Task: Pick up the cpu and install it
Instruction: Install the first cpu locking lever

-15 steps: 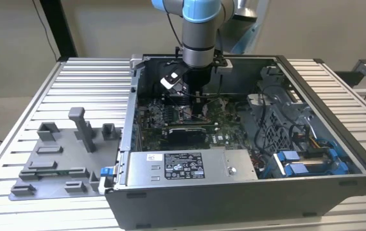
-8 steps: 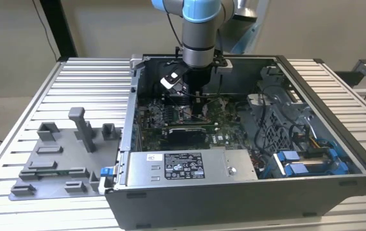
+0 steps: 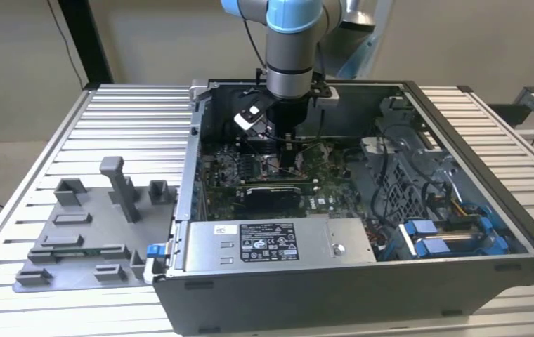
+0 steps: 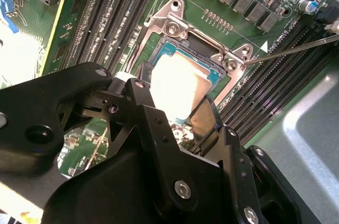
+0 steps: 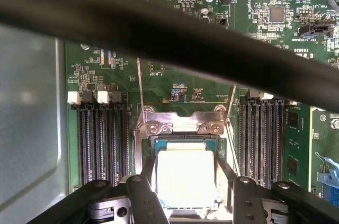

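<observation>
Cpu (image 5: 185, 181) sits right over the socket (image 5: 180, 126) on the motherboard (image 5: 175, 75), with the claw (image 5: 186, 164) right there at it, though its grip can't be judged. I'd keep it dead level, square to the socket, and ease it down gently with no forcing.

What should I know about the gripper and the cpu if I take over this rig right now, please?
Gripper: down inside the computer case, directly over the socket frame; its grip cannot be judged.
Cpu: lies within the socket frame, right under the gripper.
Done: the cpu is at the socket.
Left: whether it is fully seated cannot be told; the wire lever appears raised, so the socket looks unlatched.
</observation>
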### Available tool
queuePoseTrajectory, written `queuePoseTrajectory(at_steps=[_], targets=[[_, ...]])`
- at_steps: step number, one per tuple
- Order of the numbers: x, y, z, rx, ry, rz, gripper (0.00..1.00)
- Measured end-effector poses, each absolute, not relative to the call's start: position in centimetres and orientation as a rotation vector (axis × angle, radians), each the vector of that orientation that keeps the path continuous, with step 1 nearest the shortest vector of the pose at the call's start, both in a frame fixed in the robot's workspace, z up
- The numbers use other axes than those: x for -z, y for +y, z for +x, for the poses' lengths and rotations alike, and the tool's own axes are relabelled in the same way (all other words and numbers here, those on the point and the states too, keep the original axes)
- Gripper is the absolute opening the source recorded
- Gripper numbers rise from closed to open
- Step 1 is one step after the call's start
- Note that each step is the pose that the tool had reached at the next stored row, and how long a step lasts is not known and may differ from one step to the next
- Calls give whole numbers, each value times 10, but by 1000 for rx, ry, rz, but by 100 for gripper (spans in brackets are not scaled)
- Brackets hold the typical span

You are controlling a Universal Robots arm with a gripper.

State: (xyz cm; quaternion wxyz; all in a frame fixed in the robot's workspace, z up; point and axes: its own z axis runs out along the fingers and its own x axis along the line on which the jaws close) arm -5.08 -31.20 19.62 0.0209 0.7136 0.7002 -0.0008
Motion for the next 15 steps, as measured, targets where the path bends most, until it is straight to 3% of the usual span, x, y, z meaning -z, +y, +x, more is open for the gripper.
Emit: queuePoseTrajectory(at_steps=[15], targets=[[-196, -312, -51, 3, 2174, 2211, 0]])
